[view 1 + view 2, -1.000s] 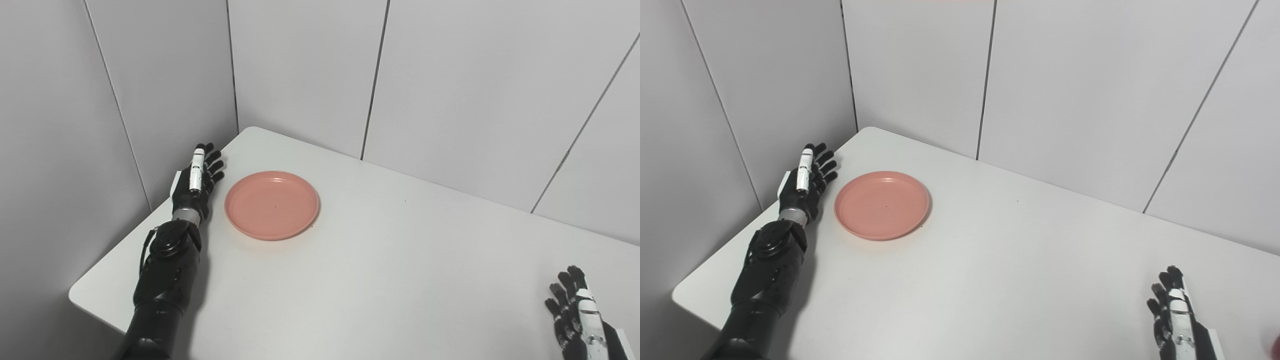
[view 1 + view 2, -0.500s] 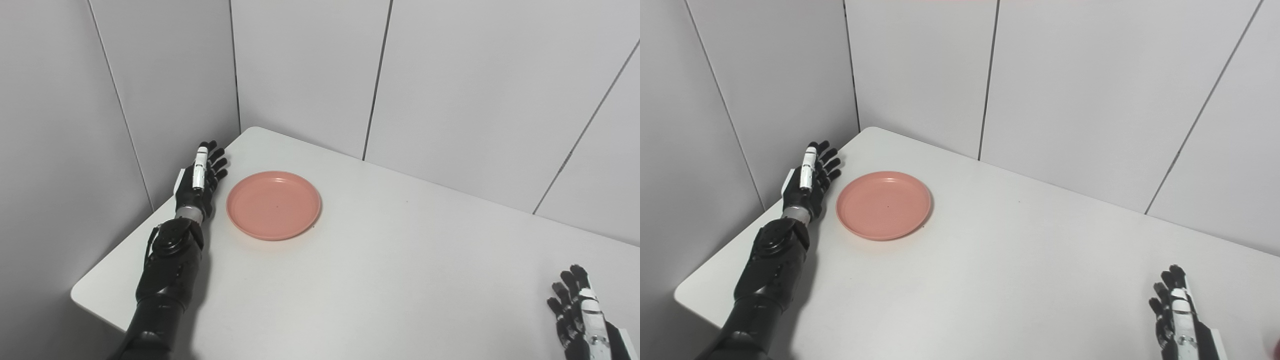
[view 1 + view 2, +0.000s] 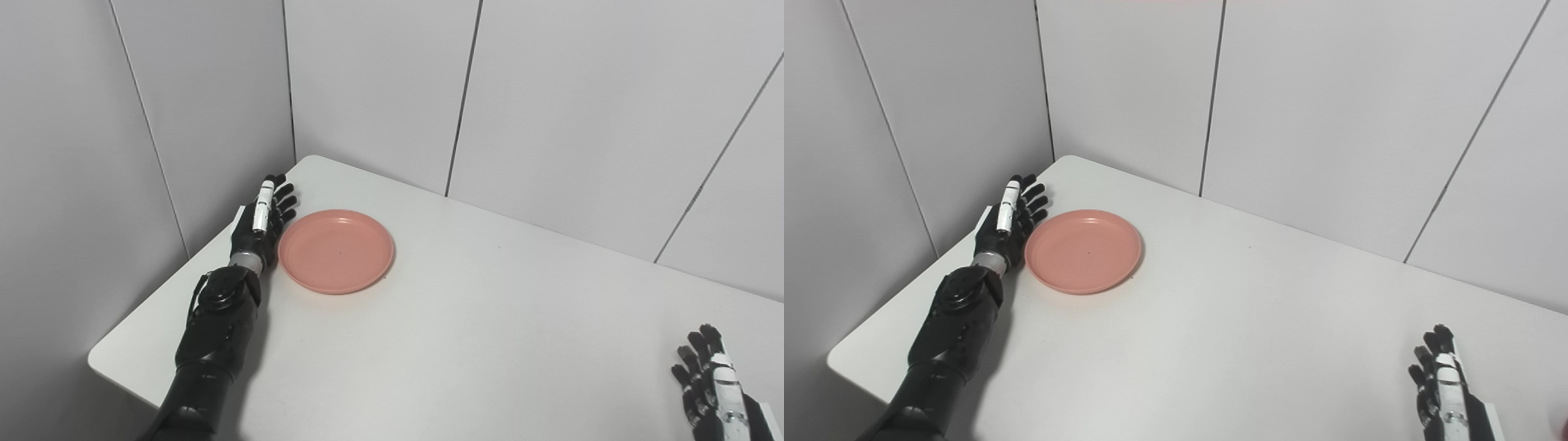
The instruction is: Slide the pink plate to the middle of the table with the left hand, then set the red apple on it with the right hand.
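While right hand [image 3: 1440,386] idles, left hand [image 3: 262,222] seemingly touches pink plate [image 3: 335,250].

A white table [image 3: 465,331] stands before grey wall panels [image 3: 551,104].

Right robot hand [image 3: 713,387] partly cropped

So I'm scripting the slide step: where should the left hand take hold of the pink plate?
Probably the raised rim on the pink plate edge nearest the left hand. The plate lies flat and shallow, so press sideways against that rim from the wall side, pushing toward the table middle, rather than pinching.
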`<action>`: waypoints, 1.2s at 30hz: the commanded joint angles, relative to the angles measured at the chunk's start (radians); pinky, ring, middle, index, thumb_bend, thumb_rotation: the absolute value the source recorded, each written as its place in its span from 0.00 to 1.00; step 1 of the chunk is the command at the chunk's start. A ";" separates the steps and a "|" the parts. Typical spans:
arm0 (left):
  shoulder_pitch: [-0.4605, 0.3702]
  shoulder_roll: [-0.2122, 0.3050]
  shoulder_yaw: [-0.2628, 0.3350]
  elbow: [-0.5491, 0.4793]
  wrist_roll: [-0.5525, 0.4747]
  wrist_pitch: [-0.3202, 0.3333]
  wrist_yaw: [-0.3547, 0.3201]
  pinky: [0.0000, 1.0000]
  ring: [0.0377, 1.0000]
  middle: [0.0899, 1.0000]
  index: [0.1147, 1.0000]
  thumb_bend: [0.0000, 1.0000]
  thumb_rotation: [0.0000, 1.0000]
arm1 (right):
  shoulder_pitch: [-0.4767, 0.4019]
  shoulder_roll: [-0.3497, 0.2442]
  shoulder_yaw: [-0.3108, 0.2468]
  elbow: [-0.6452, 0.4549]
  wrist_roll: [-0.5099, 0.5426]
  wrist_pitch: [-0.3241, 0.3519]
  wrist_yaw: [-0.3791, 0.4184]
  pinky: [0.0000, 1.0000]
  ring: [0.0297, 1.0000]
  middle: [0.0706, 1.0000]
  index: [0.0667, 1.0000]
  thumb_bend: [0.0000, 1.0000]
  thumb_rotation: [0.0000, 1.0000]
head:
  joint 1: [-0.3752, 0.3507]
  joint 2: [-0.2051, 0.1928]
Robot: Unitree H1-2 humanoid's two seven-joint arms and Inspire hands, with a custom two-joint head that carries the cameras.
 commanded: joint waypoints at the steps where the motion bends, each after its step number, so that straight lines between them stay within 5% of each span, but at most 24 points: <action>1: -0.036 0.002 -0.013 -0.026 0.003 0.002 -0.016 0.91 0.90 0.90 0.87 0.35 1.00 | -0.035 -0.008 -0.008 -0.029 0.010 -0.002 0.001 1.00 1.00 1.00 1.00 0.00 1.00 | 0.000 0.001; 19: -0.007 -0.041 -0.027 -0.134 -0.012 0.110 -0.011 0.94 0.92 0.92 0.89 0.32 1.00 | -0.034 -0.006 -0.005 -0.036 0.002 0.003 -0.005 1.00 1.00 1.00 1.00 0.00 1.00 | -0.008 0.010; 36: -0.014 -0.076 -0.068 -0.144 -0.001 0.130 -0.023 0.96 0.94 0.93 0.92 0.33 1.00 | -0.033 -0.007 -0.005 -0.028 0.008 -0.014 0.002 1.00 1.00 1.00 1.00 0.00 1.00 | -0.019 0.020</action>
